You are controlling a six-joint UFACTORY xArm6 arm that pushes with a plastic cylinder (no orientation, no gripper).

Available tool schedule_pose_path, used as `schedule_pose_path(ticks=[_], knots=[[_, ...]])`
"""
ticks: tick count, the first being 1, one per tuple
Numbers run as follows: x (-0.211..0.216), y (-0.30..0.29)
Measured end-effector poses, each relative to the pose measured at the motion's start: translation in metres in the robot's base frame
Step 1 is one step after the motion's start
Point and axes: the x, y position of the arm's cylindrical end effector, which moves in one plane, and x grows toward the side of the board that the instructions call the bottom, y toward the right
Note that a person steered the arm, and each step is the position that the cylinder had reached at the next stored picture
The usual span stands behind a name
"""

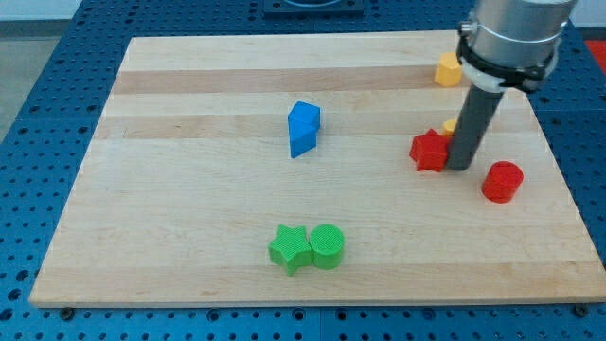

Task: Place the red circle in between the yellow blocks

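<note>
The red circle point(502, 182) lies near the board's right edge, at mid height. One yellow block point(448, 69) sits near the top right of the board. A second yellow block point(450, 125) shows only as a sliver behind the rod. A red star-like block point(430, 150) sits just left of the rod. My tip point(461, 167) rests on the board between the red star block and the red circle, touching or nearly touching the star block and a short gap left of the circle.
A blue block point(304, 127) stands left of centre. A green star point(290, 249) and a green circle point(327, 246) lie side by side near the bottom centre. The wooden board point(189, 189) sits on a blue pegboard table.
</note>
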Motion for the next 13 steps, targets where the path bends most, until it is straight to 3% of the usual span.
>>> schedule_pose_path(ticks=[1,3,4,5,10,13], knots=[[0.020,-0.028],[0.028,-0.025],[0.064,-0.021],[0.073,0.015],[0.050,0.085],[0.018,0.072]])
